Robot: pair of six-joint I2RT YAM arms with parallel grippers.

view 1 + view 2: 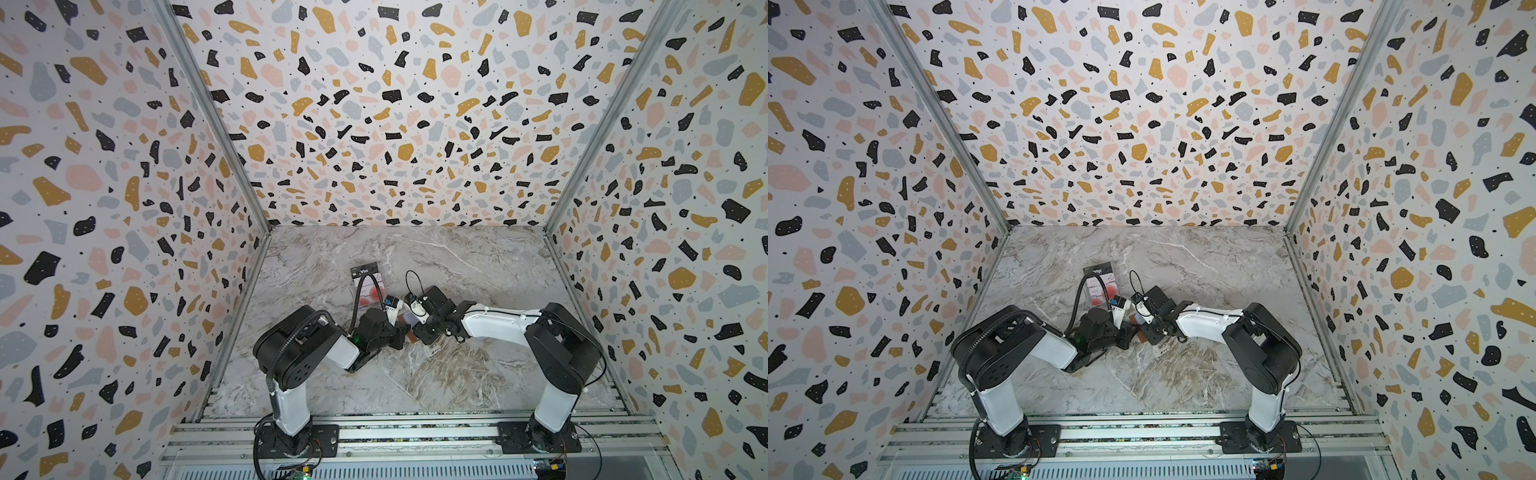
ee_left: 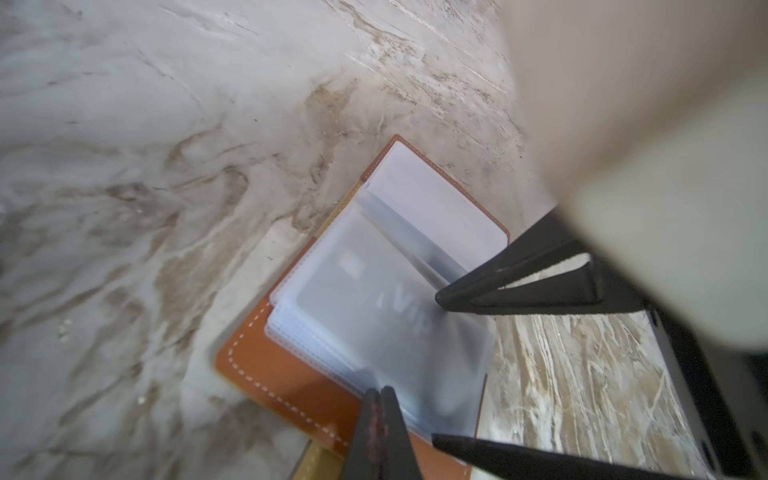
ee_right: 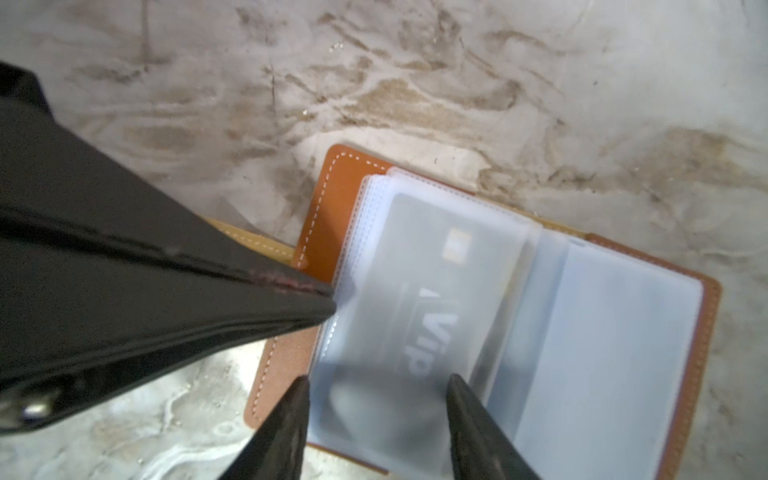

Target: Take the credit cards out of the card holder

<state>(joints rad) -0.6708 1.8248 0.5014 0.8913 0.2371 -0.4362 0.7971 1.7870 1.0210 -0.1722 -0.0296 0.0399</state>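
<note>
The tan-brown card holder [image 3: 328, 208] lies open on the marble table, its clear sleeves fanned out. The top sleeve holds a dark grey "Vip" credit card [image 3: 428, 291], which also shows in the left wrist view [image 2: 374, 307]. My right gripper [image 3: 377, 380] is open, with one fingertip on each side of that sleeve's end. My left gripper [image 2: 380, 390] is shut, its tips resting on the sleeves' edge by the leather cover [image 2: 266, 365]. In both top views the two grippers meet over the holder [image 1: 405, 320] [image 1: 1136, 319] and hide most of it.
Two loose cards lie on the table behind the grippers: a dark Vip card [image 1: 365, 272] [image 1: 1099, 272] and a white card with red circles [image 1: 370, 293] [image 1: 1100, 293]. A black cable from the left arm arches over them. Patterned walls enclose three sides.
</note>
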